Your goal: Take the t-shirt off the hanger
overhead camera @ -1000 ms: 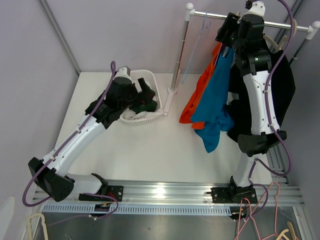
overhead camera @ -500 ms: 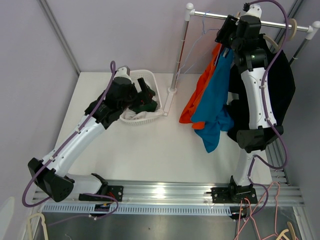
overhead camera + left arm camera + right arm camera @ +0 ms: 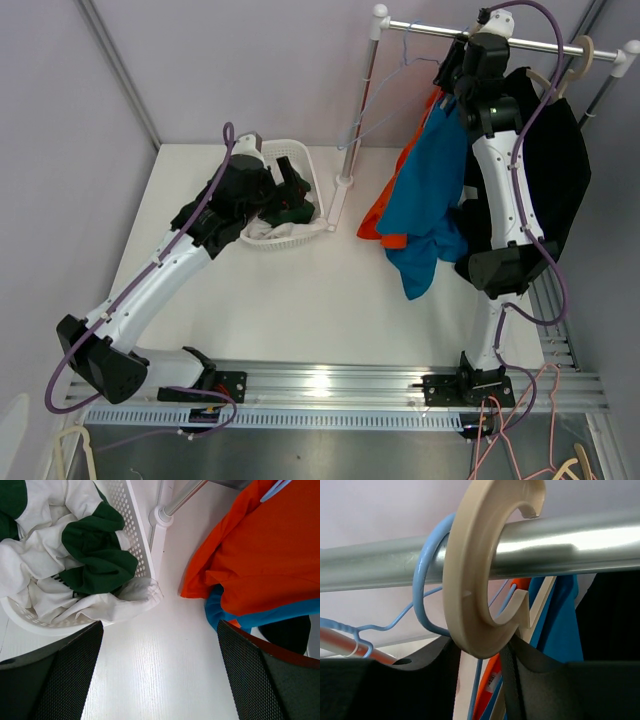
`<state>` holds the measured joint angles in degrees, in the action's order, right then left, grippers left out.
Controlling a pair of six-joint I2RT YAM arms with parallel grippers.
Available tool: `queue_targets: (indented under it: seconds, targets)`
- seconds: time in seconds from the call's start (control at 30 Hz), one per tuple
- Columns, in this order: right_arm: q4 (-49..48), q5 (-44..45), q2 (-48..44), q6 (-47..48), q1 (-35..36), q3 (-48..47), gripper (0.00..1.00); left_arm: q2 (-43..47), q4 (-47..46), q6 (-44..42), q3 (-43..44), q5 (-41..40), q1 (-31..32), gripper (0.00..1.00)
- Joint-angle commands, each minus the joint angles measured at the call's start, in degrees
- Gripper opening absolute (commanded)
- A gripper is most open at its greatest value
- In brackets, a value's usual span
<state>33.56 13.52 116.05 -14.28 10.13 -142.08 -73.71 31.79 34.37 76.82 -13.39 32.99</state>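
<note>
Ahead of the left black mesh-patterned fingers (image 3: 60,680): white bench (image 3: 165,670), orange cotton t-shirt (image 3: 260,555) over a blue cotton t-shirt (image 3: 222,609), green-and-white crumpled clothes (image 3: 95,555) in a white perforated plastic basket (image 3: 135,525). Above the right black fingers (image 3: 385,690), a cream plastic hanger hook (image 3: 470,580).

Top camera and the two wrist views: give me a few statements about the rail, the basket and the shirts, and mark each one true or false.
1. The beige hanger hook sits over the metal rail. True.
2. The white basket is empty. False: it holds white and green clothes.
3. The left gripper is open with nothing between its fingers. True.
4. The orange shirt lies flat on the table. False: it hangs below the rail, next to the blue shirt.
</note>
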Motion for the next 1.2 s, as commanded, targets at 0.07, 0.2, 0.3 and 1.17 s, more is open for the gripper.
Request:
queue_targets:
  seconds: [0.07, 0.2, 0.3, 1.17]
  targets:
    - [-0.26, 4.23, 0.49, 2.51, 0.68, -2.67, 0.28, 0.06, -2.26, -1.32, -0.09, -0.67, 0.49, 1.0]
    - [0.02, 5.29, 0.58, 3.12, 0.68, -2.85, 0.0, -0.29, -2.35, -1.24, -0.09, -0.32, 0.49, 1.0]
    - [-1.92, 3.98, 0.49, 3.82, 0.77, -2.67, 0.0, -0.38, -2.35, -1.24, -0.35, -0.32, 0.49, 1.0]
    - [-7.98, 8.6, -18.21, 8.74, 13.06, 10.4, 0.0, 5.95, -1.93, -7.64, 1.05, -7.06, 6.11, 0.99]
